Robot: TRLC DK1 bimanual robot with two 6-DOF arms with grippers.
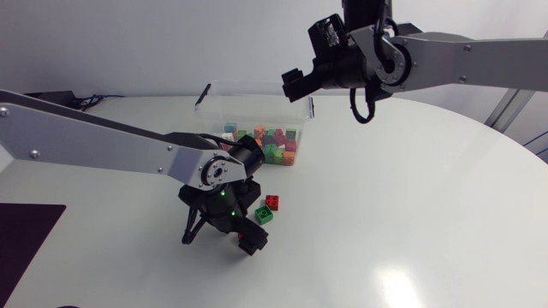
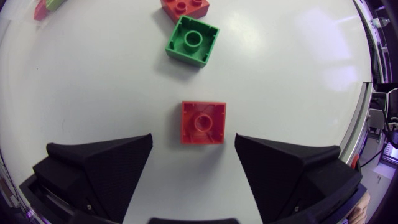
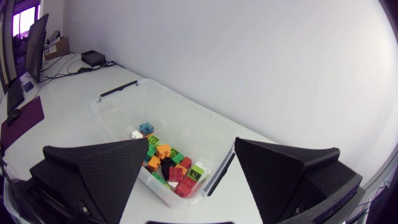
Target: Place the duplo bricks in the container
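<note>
Jaws on the left arm (image 1: 103,145) stand spread with nothing pinched, and the right arm's (image 1: 462,60) jaws are spread and empty too. Both arms work over a white bench (image 1: 411,197). The left arm comes in low across it, wrist turned straight down. The right arm hangs high over the clear container (image 1: 300,107), which sits at the far side and holds a heap of bricks.

Well to the near side of that container, an orange-red brick (image 2: 203,122) lies on the bench. It is just ahead of the left fingers (image 2: 99,168) and centred on the gap between them (square in plan, so no long axis, its sides nearly parallel to the finger faces). The left arm is clearly nearer, and a short drop should straddle the brick. A green brick (image 2: 192,41) and a red brick (image 2: 185,6) lie further ahead, close together.
</note>
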